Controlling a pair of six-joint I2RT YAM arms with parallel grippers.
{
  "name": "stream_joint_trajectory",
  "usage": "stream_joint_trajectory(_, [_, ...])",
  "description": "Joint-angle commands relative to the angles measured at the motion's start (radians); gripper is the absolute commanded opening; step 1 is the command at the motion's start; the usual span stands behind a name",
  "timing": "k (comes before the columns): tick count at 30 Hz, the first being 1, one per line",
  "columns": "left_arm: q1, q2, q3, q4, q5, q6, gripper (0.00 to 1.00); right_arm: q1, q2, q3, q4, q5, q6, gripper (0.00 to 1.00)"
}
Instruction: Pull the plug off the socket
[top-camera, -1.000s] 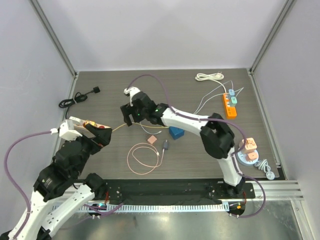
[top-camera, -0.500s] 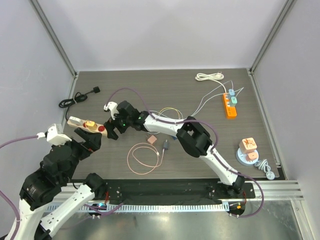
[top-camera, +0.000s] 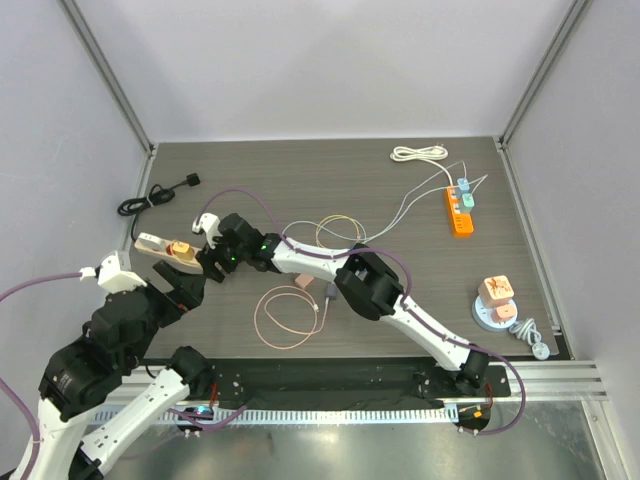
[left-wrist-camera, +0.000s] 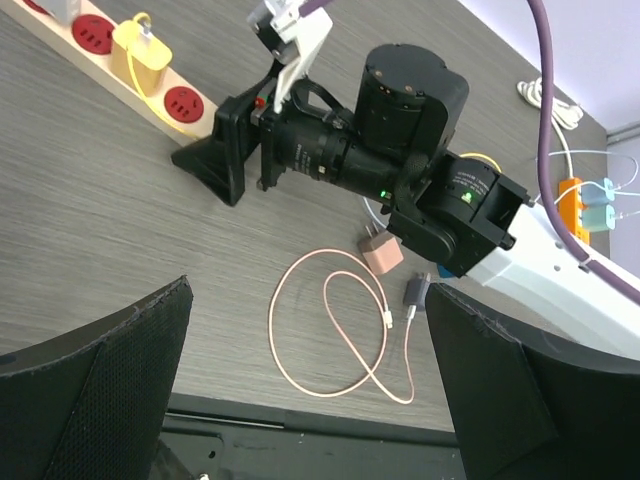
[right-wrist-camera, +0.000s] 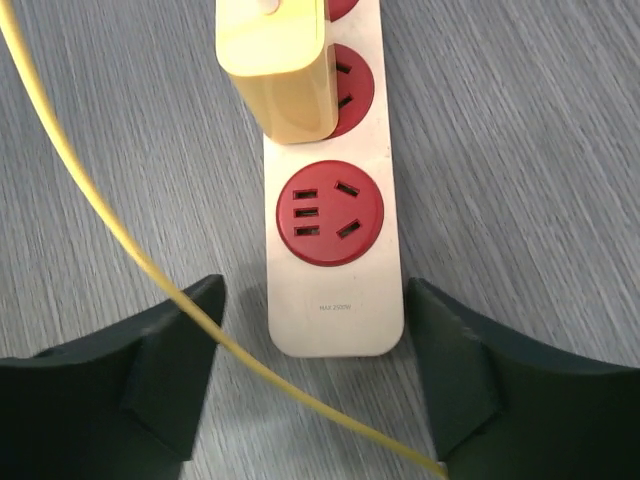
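Plug (right-wrist-camera: 275, 70) seated in strip (right-wrist-camera: 335, 300); right hand (right-wrist-camera: 312, 335) wide open astride strip end, empty.

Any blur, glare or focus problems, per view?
Right wrist: power strip sharp, no glare; yellow plug cropped by the top edge. Left wrist: left gripper's fingers dark, showing little detail. Top external: even light, soft shadows, no glare.
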Motion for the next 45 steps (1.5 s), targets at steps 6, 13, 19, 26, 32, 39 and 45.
stream_joint_trajectory(6, [0.002,0.053,-0.042,-0.066,-0.006,-0.108,1.00,0.005,-0.009,-0.002,-0.060,-0.011,-0.035,0.40])
stream_joint_trajectory(13, [0.002,0.190,0.064,-0.126,-0.069,-0.133,1.00,0.005,-0.216,-0.273,-0.119,-0.014,-0.063,0.01])
stream_joint_trajectory(19, [0.002,0.209,0.018,-0.116,-0.176,-0.253,1.00,0.005,-0.416,-0.625,-0.072,0.010,-0.035,0.02])
stream_joint_trajectory(26, [0.007,0.360,-0.087,-0.003,-0.248,-0.247,1.00,0.005,-0.614,-0.949,0.057,0.004,-0.001,0.06])
stream_joint_trajectory(32, [0.172,0.531,-0.067,0.173,-0.015,-0.135,1.00,0.005,-0.657,-1.008,0.161,-0.004,0.028,0.06])
stream_joint_trajectory(39, [0.516,0.645,-0.165,0.334,0.493,-0.124,0.94,0.005,-0.672,-1.068,0.234,-0.013,0.045,0.06])
stream_joint_trajectory(45, [0.533,0.630,-0.257,0.474,0.543,-0.274,0.87,0.005,-0.692,-1.080,0.249,-0.010,0.051,0.08])
